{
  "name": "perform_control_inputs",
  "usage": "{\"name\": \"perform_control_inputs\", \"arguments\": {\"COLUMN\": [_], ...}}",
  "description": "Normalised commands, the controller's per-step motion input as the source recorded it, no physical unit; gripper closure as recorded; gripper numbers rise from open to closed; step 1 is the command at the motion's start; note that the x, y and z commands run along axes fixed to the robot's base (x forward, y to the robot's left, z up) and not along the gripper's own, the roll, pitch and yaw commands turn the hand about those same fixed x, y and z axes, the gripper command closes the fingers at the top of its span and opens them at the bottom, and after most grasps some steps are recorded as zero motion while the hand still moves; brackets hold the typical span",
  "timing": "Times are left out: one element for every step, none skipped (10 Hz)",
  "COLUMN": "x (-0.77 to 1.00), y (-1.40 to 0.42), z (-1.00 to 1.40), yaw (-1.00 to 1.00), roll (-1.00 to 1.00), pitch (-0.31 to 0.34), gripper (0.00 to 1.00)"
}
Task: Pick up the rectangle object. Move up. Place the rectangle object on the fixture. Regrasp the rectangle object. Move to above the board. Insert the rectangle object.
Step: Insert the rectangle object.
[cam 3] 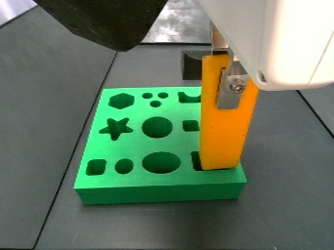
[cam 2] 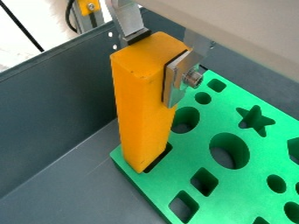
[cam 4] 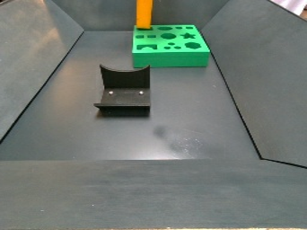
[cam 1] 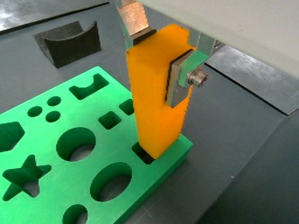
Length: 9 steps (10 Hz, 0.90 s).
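Insertion: the rectangle object point(cam 3: 222, 117) stands upright with its lower end not quite lined up with a slot at the board's point(cam 3: 131, 156) edge.
The gripper point(cam 1: 163, 59) jaws are clamped on its upper part; keep it vertical and shift it over the slot before pushing straight down, since it is not in yet.

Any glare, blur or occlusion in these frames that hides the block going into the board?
Both wrist views are sharp, with the rectangle object evenly lit and the gripper clamped on it. In a side view a blurred dark shape fills the near corner, clear of the board. In the far side view the block is small and cropped.
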Motion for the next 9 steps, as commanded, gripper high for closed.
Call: {"name": "perform_control_inputs", "arguments": {"x": [0.00, -0.03, -0.03, -0.01, 0.00, 0.00, 0.00, 0.00, 0.00], "y": [0.00, 0.03, 0.00, 0.01, 0.00, 0.00, 0.00, 0.00, 0.00], "z": [-0.01, -0.07, -0.03, -0.04, 0.00, 0.00, 0.00, -0.02, -0.04], "yaw": [0.00, 0.00, -0.04, -0.13, -0.13, -0.06, -0.05, -0.05, -0.03], "roll": [0.06, 0.11, 0.10, 0.08, 0.06, 0.02, 0.05, 0.07, 0.09], "pitch": [0.000, 0.000, 0.000, 0.000, 0.000, 0.000, 0.000, 0.000, 0.000], "gripper": [1.00, 1.00, 1.00, 1.00, 1.00, 1.00, 1.00, 1.00, 1.00]}}
